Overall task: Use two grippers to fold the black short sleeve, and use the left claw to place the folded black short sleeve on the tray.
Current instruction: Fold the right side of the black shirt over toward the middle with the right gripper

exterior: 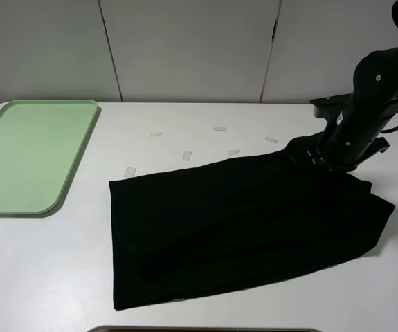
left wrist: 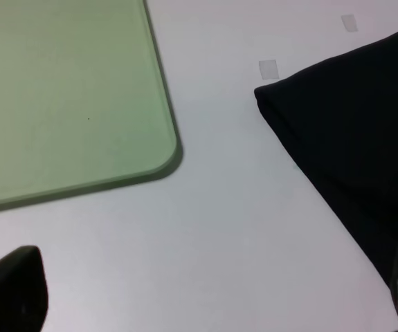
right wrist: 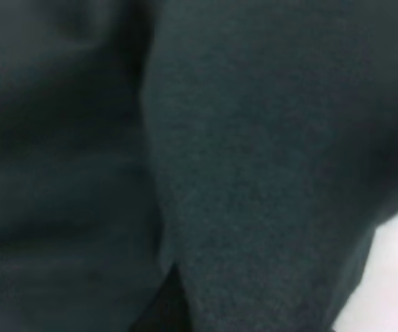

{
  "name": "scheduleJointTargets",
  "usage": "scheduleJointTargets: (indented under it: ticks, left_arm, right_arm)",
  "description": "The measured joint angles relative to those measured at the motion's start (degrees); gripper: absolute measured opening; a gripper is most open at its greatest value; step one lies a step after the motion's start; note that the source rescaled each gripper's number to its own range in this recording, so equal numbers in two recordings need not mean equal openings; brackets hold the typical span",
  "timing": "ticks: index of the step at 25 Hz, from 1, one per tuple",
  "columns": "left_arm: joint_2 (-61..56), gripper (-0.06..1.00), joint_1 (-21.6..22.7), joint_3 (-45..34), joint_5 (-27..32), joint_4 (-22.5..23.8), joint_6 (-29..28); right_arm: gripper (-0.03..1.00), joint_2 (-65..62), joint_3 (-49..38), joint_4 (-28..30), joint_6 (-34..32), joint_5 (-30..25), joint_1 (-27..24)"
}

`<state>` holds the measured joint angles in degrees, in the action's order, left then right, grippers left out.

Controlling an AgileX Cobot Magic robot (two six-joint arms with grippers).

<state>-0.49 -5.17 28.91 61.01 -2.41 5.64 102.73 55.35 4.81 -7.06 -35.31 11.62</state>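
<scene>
The black short sleeve (exterior: 240,221) lies spread on the white table, right of centre. My right gripper (exterior: 311,156) is raised well above the table at the shirt's far right corner, where the cloth bunches up into a peak against it. Its fingers are hidden, and black cloth (right wrist: 254,173) fills the right wrist view. The left wrist view shows my left gripper (left wrist: 209,301) open and empty above bare table, with one fingertip (left wrist: 12,294) at each side of the picture. It is between the tray's (left wrist: 60,97) near corner and the shirt's corner (left wrist: 351,131). The mint-green tray (exterior: 25,155) sits at the far left, empty.
Several small white tape strips (exterior: 187,155) lie on the table just beyond the shirt's far edge; some also show in the left wrist view (left wrist: 268,68). A pale panelled wall (exterior: 185,48) stands behind the table. A dark edge (exterior: 205,330) shows at the bottom.
</scene>
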Motion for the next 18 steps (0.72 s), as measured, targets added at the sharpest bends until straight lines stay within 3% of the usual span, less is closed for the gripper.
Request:
scheduleJointTargets:
  ticks: [7, 11, 18]
  left_arm:
    - [0.0, 1.0, 0.0, 0.0, 0.0, 0.0, 0.0]
    - [0.0, 1.0, 0.0, 0.0, 0.0, 0.0, 0.0]
    - [0.0, 1.0, 0.0, 0.0, 0.0, 0.0, 0.0]
  right_arm:
    - [0.07, -5.4, 0.0, 3.6, -10.2, -3.9, 9.6]
    - [0.07, -7.1, 0.0, 4.1, -13.4, -5.7, 12.8]
    - [0.07, -5.8, 0.0, 2.3, -16.3, -4.3, 16.0]
